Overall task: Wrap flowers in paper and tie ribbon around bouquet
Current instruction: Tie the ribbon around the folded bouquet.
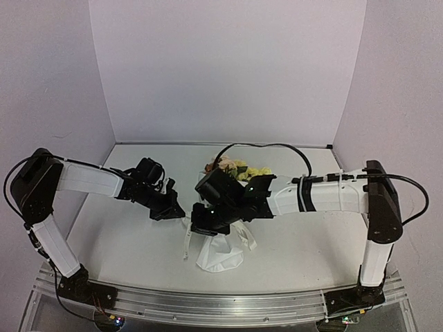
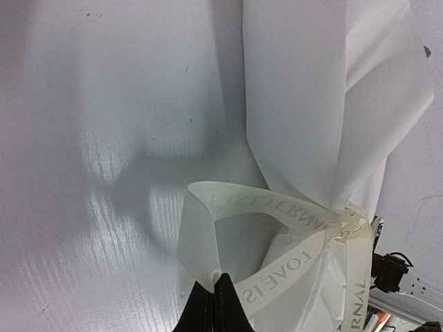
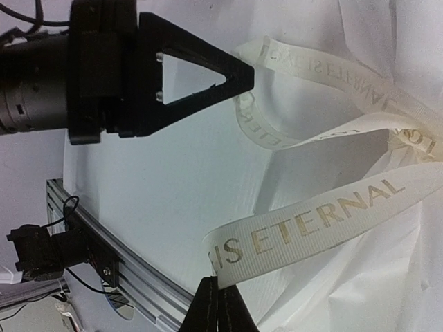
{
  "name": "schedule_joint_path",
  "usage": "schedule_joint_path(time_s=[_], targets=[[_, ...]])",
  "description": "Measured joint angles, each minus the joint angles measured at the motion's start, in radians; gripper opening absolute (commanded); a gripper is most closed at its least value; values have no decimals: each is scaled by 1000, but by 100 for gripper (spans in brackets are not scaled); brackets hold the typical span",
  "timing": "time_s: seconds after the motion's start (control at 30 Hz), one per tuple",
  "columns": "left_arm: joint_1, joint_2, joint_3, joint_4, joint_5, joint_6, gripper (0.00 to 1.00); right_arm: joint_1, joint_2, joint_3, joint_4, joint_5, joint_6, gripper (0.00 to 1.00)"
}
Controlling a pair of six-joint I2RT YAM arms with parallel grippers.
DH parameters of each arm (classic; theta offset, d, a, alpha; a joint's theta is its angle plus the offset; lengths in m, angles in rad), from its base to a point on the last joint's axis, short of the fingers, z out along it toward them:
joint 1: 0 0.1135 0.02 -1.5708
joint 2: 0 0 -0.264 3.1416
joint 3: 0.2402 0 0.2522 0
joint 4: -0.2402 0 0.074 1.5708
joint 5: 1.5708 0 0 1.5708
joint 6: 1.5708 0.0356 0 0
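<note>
- The bouquet [image 1: 220, 257] lies mid-table [image 1: 124, 238], closer to the near edge. The flowers [image 1: 239, 170] point toward the far edge and the paper [image 2: 311, 104] tail toward the near edge.
- The ribbon [image 3: 325, 221] is around the waist of the wrap, gathered where the paper bunches in.
- Left end effector [image 2: 216, 285]: fingers pressed together on a loop of ribbon that bows out to the left of the paper.
- Right end effector [image 3: 220, 289]: fingers likewise pinched narrow on the lettered strand, which runs taut from its tips up to the wrap.
- My reading is that each arm holds one strand on the bouquet's left side so the two can be drawn apart and the knot cinched; slack in the left loop suggests it isn't tight yet.
- Both end effectors sit just beside the bouquet's waist, above the table, close to each other.
</note>
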Motion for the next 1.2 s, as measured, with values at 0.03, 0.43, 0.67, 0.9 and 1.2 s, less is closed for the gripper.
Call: schedule_joint_path(time_s=[0.03, 0.43, 0.67, 0.9, 1.2], targets=[[1, 0, 5, -6, 2, 12, 0, 0, 4, 0, -8, 1, -7, 29], [5, 17, 87, -74, 17, 75, 0, -48, -335, -382, -56, 211, -83, 50], [18, 40, 108, -95, 18, 86, 0, -52, -411, -591, -17, 287, -30, 53], [22, 47, 108, -118, 19, 94, 0, -40, -320, -615, 53, 299, 13, 57], [32, 47, 108, -125, 19, 95, 0, -36, -210, -613, 108, 319, 68, 32]])
